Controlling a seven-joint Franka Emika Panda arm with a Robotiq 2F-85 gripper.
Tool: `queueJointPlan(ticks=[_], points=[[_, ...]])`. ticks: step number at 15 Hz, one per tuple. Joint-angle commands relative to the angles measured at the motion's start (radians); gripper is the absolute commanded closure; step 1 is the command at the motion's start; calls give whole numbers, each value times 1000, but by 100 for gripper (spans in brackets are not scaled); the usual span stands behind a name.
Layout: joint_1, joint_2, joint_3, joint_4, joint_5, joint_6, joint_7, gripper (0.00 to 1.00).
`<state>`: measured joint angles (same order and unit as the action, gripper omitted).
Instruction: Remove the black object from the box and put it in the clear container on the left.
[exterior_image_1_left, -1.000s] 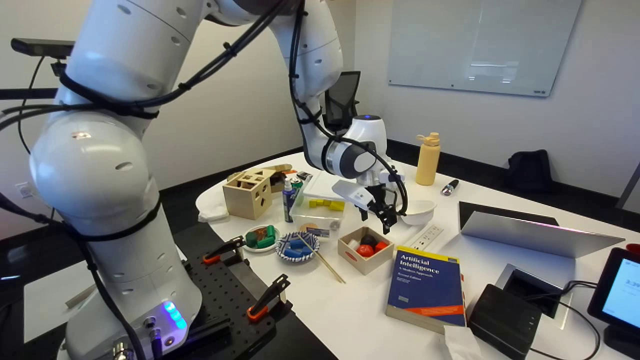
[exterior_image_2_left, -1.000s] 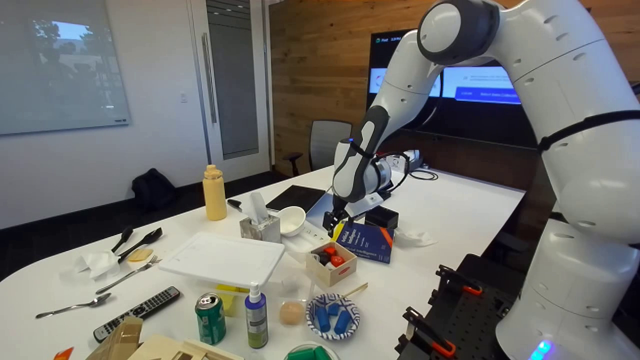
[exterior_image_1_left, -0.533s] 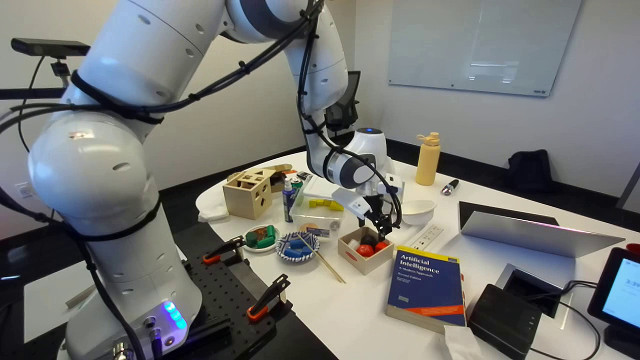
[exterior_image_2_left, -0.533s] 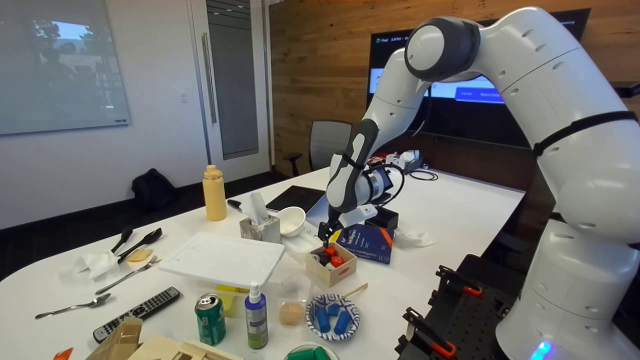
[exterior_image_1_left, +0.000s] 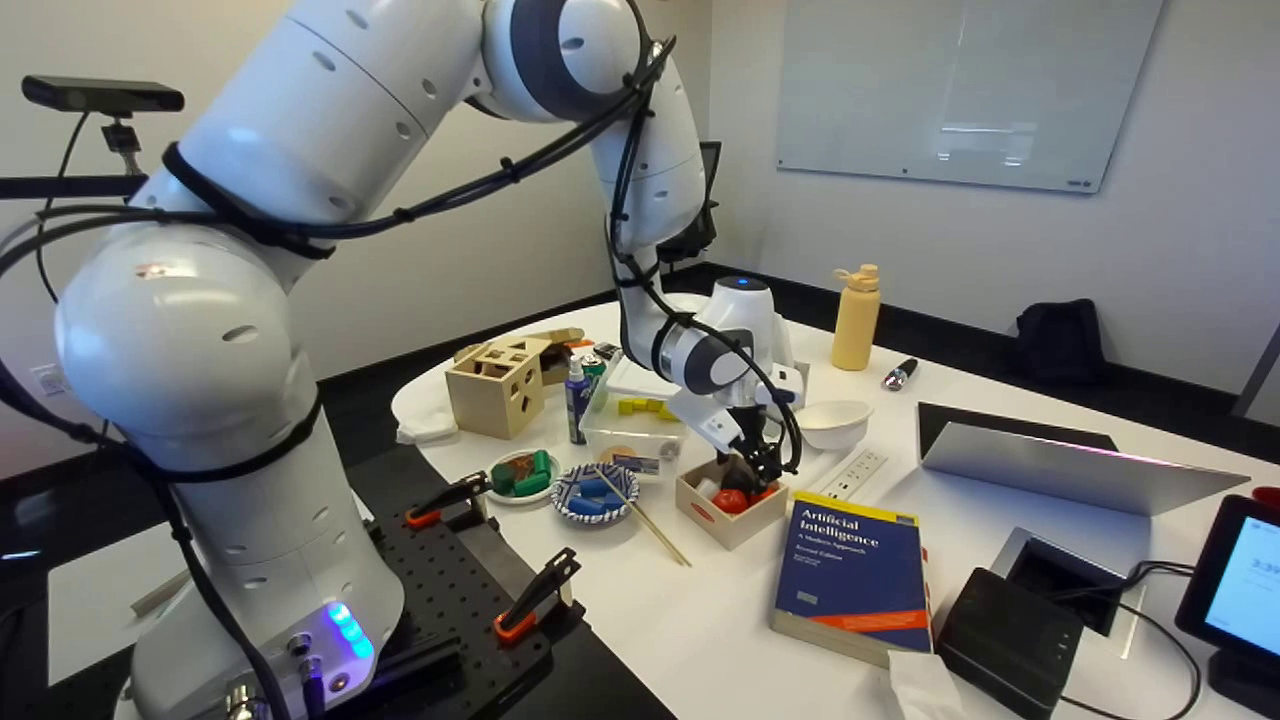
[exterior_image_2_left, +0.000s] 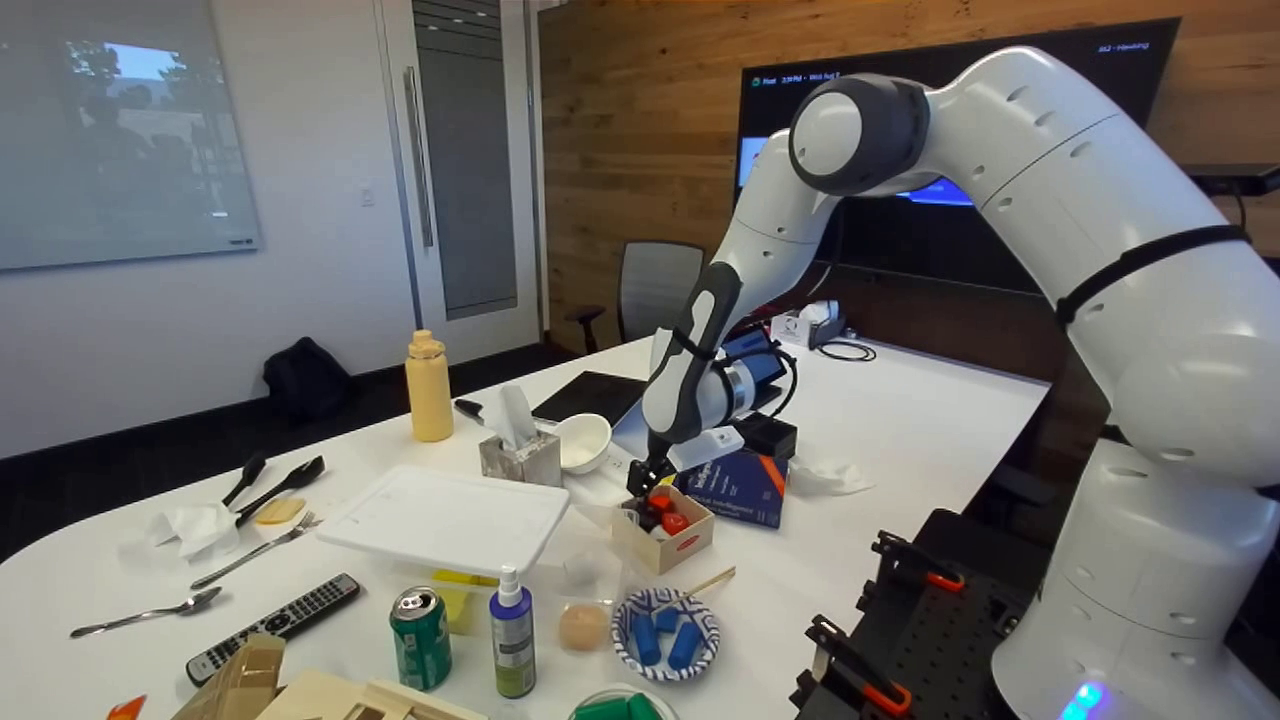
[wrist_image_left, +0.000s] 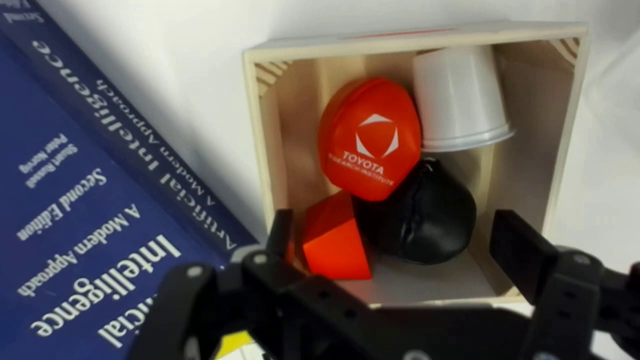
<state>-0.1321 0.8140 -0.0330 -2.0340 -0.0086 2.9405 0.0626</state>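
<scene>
Kinda shiny black ball (wrist_image_left: 432, 220), puckered along its seam, is nestled in the wooden box (wrist_image_left: 537, 125); the gripper (wrist_image_left: 393, 227) is spread wide.

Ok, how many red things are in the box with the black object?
2: the red Toyota piece beside the white cup, and the angular red block beside the black object. The gripper partly blocks the view; more may be hidden.

White Panda arm (exterior_image_1_left: 300, 140), black cables (exterior_image_1_left: 403, 214) strapped above its round shoulder (exterior_image_1_left: 185, 345), blue lights (exterior_image_1_left: 349, 630) below; screw-studded black Robotiq gripper (wrist_image_left: 394, 222).
</scene>
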Motion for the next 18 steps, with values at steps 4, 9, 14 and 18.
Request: queueJointPlan(ticks=[4,9,14,18], points=[[-3,67,9,81,25,-7,-18,0],[2,101,8,105,24,19,-16,42],[-1,96,14,108,25,29,-17,79],[-9,88,23,99,27,28,-21,95]])
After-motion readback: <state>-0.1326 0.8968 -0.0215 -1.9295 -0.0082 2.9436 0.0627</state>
